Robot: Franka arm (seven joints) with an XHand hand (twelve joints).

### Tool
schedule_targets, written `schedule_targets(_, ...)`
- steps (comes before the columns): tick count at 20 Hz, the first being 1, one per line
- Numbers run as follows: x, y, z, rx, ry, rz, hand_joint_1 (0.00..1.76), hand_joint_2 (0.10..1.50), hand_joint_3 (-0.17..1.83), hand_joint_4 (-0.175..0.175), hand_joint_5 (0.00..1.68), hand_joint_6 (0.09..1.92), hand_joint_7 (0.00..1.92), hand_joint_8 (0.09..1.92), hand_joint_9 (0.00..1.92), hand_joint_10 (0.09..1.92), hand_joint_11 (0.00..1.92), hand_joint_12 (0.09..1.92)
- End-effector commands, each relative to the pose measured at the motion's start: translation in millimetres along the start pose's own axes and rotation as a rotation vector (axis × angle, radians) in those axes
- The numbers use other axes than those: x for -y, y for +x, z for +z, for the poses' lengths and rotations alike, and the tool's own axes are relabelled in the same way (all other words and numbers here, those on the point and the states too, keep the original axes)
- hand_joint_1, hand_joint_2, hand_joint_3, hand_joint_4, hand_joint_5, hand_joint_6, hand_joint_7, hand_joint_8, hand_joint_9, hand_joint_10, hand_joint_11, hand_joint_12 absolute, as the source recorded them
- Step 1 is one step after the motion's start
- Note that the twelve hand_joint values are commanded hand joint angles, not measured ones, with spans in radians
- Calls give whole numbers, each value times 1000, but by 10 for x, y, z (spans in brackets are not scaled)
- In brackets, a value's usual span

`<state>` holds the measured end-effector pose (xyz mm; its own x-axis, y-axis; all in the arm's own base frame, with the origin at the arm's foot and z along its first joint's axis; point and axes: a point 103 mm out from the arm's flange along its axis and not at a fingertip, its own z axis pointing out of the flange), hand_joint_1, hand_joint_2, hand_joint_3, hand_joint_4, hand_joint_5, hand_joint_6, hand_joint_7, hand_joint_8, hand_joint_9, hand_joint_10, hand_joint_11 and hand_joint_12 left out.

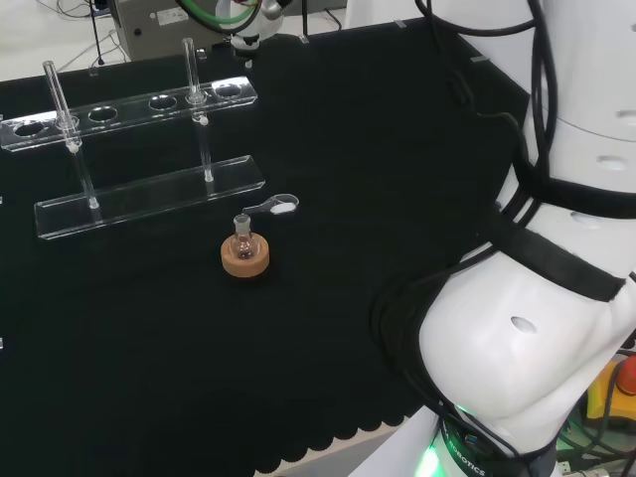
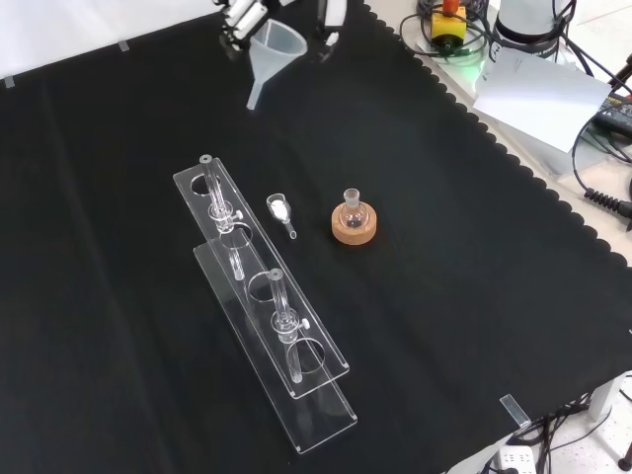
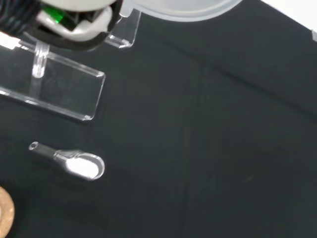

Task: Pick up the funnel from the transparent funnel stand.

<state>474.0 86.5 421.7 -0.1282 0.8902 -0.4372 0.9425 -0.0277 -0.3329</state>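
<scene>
The hand (image 2: 242,20) has its fingers pinched on the rim of the funnel (image 2: 273,51), carrying it spout-down so it hangs clear, well above and away from the transparent funnel stand (image 2: 265,306) on the desk (image 2: 474,296).

Even bright overhead light, faint glints on the clear stand (image 2: 262,296), no hard shadows.

You have one funnel (image 2: 274,47), one clear stand (image 2: 265,296) with two upright rods and four holes in its top plate, one small flask (image 2: 353,207) on one cork ring (image 2: 354,227), one small clear scoop (image 2: 280,211), one hand (image 2: 240,16).
</scene>
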Motion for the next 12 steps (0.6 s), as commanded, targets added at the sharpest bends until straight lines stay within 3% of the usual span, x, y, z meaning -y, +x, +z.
schedule_targets(1,325,194,146,11,18,21,1014,604,1062,-42,451,606,494,632,855,376,606,1288)
schedule_targets(12,308,357,527,0,94,-15,1017,603,1068,-44,455,591,494,634,857,392,607,1283)
